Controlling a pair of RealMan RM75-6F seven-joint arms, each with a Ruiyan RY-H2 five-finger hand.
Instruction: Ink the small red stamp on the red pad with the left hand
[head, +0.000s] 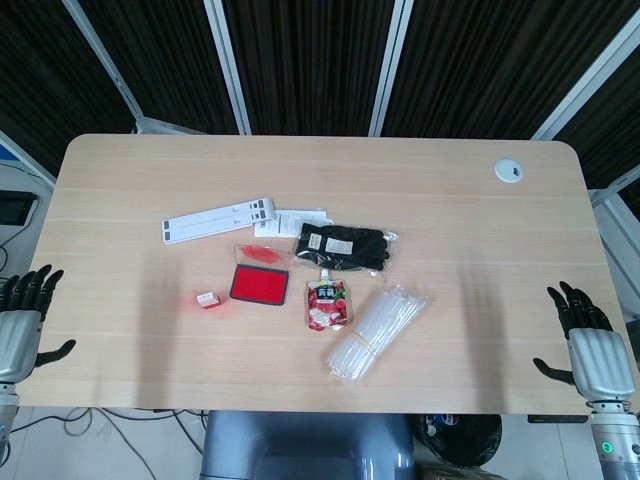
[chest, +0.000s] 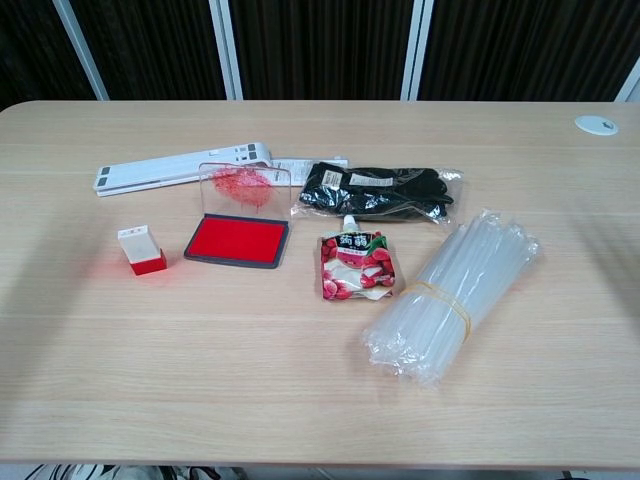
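Note:
The small red stamp (head: 209, 299) (chest: 141, 249) with a white top stands on the table, just left of the red ink pad (head: 260, 284) (chest: 238, 240), whose clear lid stands open behind it. My left hand (head: 20, 325) hangs off the table's left front edge, fingers apart and holding nothing, far from the stamp. My right hand (head: 592, 348) stays above the table's right front corner, also open and empty. Neither hand shows in the chest view.
A white flat bar (head: 219, 220) lies behind the pad. Black gloves in a bag (head: 343, 246), a lychee drink pouch (head: 327, 303) and a bundle of clear straws (head: 378, 329) sit to the pad's right. A white grommet (head: 509, 171) is at the far right.

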